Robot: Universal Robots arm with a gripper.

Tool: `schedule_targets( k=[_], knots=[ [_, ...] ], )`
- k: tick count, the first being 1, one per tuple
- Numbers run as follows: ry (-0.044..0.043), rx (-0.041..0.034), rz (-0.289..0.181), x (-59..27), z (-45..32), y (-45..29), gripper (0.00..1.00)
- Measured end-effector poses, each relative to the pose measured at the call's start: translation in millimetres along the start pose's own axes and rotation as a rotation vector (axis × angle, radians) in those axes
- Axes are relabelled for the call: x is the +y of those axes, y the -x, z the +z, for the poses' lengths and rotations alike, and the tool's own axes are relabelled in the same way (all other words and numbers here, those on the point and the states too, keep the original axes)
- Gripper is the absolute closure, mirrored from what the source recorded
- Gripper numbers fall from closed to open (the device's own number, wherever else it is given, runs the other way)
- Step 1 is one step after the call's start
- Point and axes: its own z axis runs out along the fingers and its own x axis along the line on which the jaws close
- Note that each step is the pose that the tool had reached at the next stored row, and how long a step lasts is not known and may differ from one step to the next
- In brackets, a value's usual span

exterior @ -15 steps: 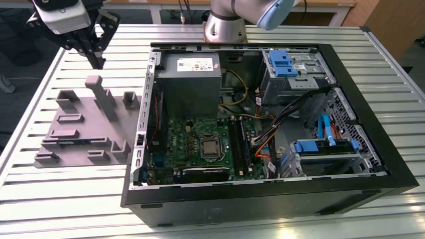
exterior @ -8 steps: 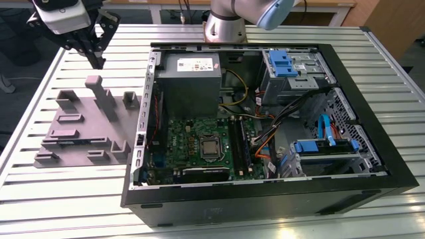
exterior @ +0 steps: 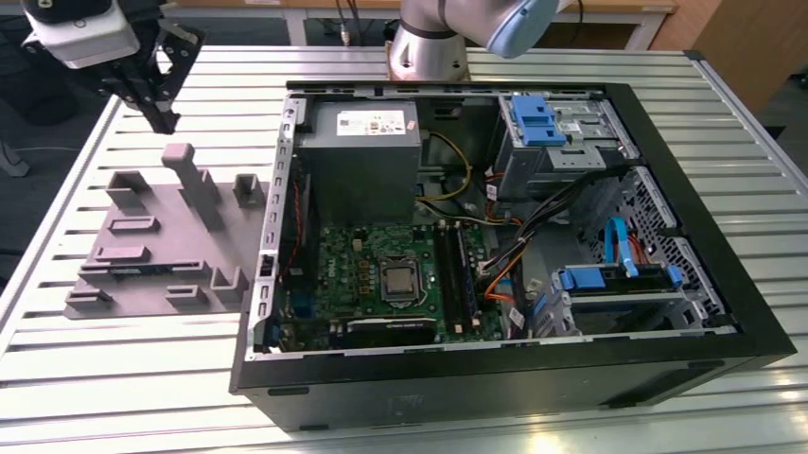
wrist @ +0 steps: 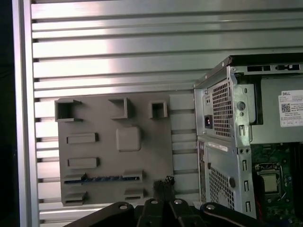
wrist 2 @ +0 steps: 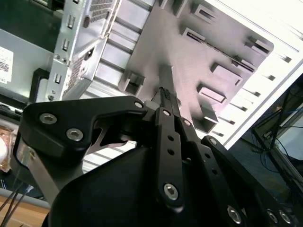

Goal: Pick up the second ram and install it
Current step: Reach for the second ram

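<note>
Resting in fixture (wrist: 142,156), ram (wrist: 102,178) lies apart from jaws.

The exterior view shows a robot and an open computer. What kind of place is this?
Probably a robot lab or workshop. A robot arm with a gripper hangs over a slatted metal table, beside an open computer case and a grey tray made to hold parts.
</note>
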Motion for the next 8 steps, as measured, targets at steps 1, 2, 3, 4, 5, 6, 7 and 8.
schedule_targets(
  k=[1,2,3,4,5,6,7,8],
  knots=[
    [0.0,0.0,0.0,-1.0,0.0,-3.1,0.89],
    [0.0,-0.0001,0.0,-2.4,0.1,-5.5,0.89],
    [-0.0001,0.0,0.0,-4.1,0.1,-7.5,0.89],
    [-0.0001,0.0,0.0,-6.0,0.2,-9.2,0.89],
    [-0.0002,0.0001,0.0,-8.0,0.3,-10.6,0.89],
    [-0.0001,0.0001,0.0,-10.1,0.5,-12.0,0.89],
    [-0.0001,0.0002,0.0,-12.0,0.7,-13.6,0.89],
    [-0.0002,0.0003,0.0,-13.9,0.8,-15.7,0.89]
  ],
)
